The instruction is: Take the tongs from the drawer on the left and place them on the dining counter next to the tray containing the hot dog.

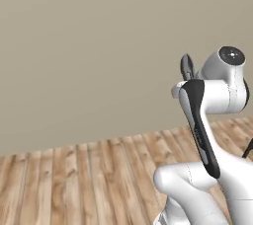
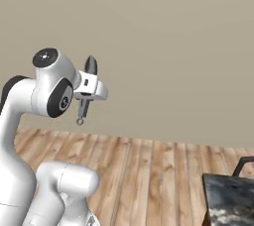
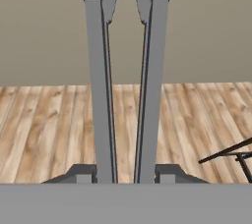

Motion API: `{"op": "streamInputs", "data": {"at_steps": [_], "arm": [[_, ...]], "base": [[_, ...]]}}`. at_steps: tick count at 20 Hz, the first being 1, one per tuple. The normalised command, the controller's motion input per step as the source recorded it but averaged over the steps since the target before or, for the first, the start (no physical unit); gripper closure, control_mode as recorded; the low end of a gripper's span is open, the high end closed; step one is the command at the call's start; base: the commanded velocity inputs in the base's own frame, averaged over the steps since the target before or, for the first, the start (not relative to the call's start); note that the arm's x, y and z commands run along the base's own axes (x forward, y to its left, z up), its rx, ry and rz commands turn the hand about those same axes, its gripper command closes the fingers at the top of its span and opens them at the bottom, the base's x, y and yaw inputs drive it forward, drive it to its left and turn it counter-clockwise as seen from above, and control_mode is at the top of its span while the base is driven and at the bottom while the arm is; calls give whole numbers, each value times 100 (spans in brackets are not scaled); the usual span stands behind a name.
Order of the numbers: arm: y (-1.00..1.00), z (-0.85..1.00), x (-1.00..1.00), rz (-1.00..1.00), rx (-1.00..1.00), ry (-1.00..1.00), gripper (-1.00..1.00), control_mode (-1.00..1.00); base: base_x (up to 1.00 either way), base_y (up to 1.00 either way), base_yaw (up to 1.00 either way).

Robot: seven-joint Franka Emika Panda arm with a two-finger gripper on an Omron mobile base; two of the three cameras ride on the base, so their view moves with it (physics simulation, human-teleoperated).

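Jaws shut on the tongs [image 3: 125, 85], long arms running straight out from them; desk [image 2: 230, 197] sits lower right

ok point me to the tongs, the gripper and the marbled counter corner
tongs [image 3: 101, 95], hand view, on the left grey arm, midway along.
gripper [image 3: 125, 175], hand view, midway between the two dark finger tips, shut on the tongs.
marbled counter corner [image 2: 229, 197], right base view, on its dark stone top at lower right.

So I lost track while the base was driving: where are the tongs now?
The tongs are clamped in the claw, their two grey arms running up the middle of the hand view, above the wooden floor and facing the beige wall.
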Motion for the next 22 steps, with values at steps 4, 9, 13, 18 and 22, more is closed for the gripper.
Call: {"op": "streamInputs", "data": {"at_steps": [4, 9, 13, 18, 22], "arm": [[0, 0, 0, 0, 0, 0, 100, 100], [0, 0, 0, 0, 0, 0, 100, 100], [0, 0, 0, 0, 0, 0, 100, 100], [0, 0, 0, 0, 0, 0, 100, 100], [0, 0, 0, 0, 0, 0, 100, 100]], "base": [[70, 14, -17], [49, 16, -30], [9, 26, -45], [8, 42, -50], [24, 50, -48]]}}
